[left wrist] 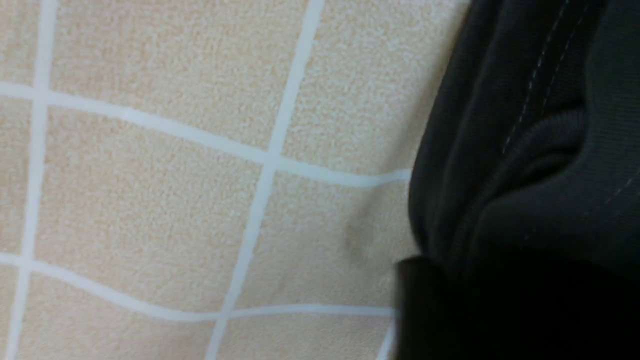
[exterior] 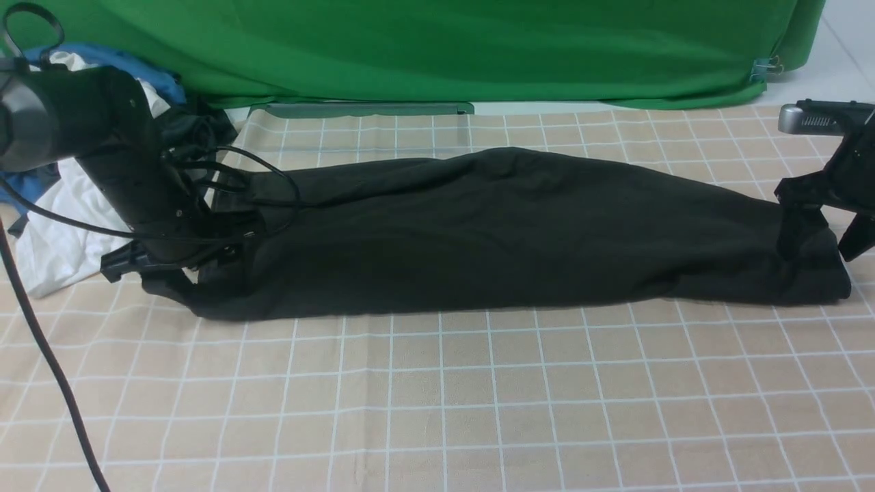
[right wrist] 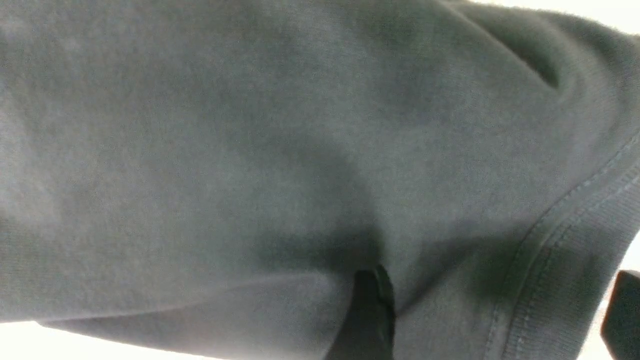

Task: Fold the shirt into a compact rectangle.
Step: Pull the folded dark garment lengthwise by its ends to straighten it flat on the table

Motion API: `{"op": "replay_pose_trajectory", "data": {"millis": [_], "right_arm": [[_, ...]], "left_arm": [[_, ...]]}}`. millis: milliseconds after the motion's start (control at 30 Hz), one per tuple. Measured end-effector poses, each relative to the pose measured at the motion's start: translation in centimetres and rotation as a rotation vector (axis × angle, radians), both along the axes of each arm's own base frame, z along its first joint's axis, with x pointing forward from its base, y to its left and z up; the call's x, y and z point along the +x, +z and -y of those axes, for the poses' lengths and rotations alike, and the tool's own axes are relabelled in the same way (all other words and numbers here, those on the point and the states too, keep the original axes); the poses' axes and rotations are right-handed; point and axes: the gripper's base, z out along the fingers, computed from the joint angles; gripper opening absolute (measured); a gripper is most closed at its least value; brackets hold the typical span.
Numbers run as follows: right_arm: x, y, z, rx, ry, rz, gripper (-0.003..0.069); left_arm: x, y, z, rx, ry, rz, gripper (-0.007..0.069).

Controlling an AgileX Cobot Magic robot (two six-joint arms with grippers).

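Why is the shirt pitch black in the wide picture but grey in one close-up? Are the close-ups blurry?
Front view: even light, sharp, yet the shirt is so dark its folds barely show. Right wrist view: shirt fills the frame, so exposure probably lifts it to washed-out grey; corners blow out white, focus soft. Left wrist view: checked tablecloth slightly blurred, no glare.

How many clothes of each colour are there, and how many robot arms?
Black long-sleeved cotton shirt: 1
White crumpled garment: 1
Blue crumpled garment: 1
Small dark crumpled garment: 1
Black robot arms, left arm and right arm: 2
Total: 6
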Motion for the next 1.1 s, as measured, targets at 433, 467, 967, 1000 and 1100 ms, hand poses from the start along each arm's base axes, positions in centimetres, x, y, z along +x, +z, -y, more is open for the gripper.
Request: {"op": "replay_pose_trajectory", "data": {"millis": [433,467,967,1000,1100], "right_arm": [[0.0,0.0,0.0,0.0,0.003,-0.001,0.0596],[0.0,0.0,0.0,0.0,0.003,-0.001,0.0596],[0.3,-2.7,0.0,0.007,0.036,-0.064,0.0397],[0.3,-2.8,0.0,0.009,0.04,-0.066,0.0351],[0.3,-2.9,-0.1,0.017,0.096,-0.063,0.0156]], "left_arm": [[-0.9,4.4,-0.4,0.058,-0.062,0.102,0.0064],[-1.0,4.9,-0.5,0.066,-0.065,0.116,0.0064],[-1.0,5.2,-0.5,0.064,-0.061,0.137,0.0064],[-0.9,5.2,-0.4,0.06,-0.058,0.138,0.0064],[-0.9,5.2,-0.4,0.049,-0.051,0.138,0.0064]]}}
